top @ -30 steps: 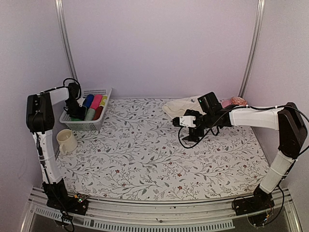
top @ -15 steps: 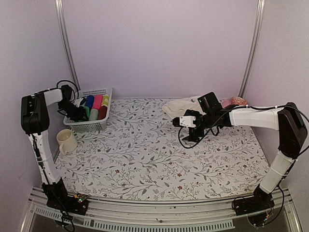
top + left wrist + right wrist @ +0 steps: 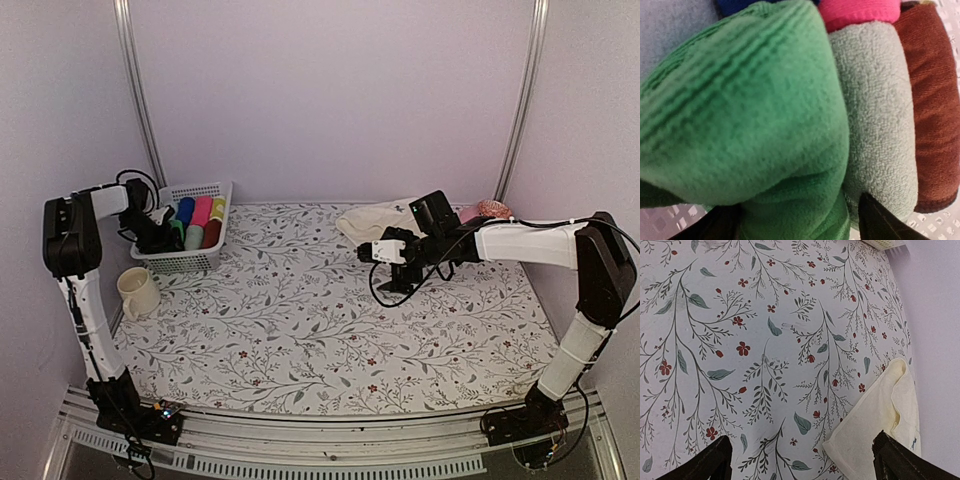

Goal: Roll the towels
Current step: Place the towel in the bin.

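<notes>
Since the green towel (image 3: 740,115) already sits as a roll in the white basket (image 3: 182,260), I judge the job about half done. Nearest me, the right gripper (image 3: 807,462) hangs low over the flowered table (image 3: 300,330), its fingers (image 3: 710,460) spread wide with nothing between them. Further back on the left, the left gripper (image 3: 800,225) reaches into the basket's near-left corner, with a dark fingertip on either side of the roll's lower fold. I cannot tell whether they press on it or stand just clear. The green towel touches a grey-green roll (image 3: 875,115) and lies roughly parallel to it, so I take its long axis to run along the basket's length, pointing away from me. Farthest off, near the back wall, the cream towel (image 3: 375,220) lies unrolled and rumpled. Its long axis runs roughly left to right along the table's far edge, and one corner points toward the right gripper. That one is left to roll.
</notes>
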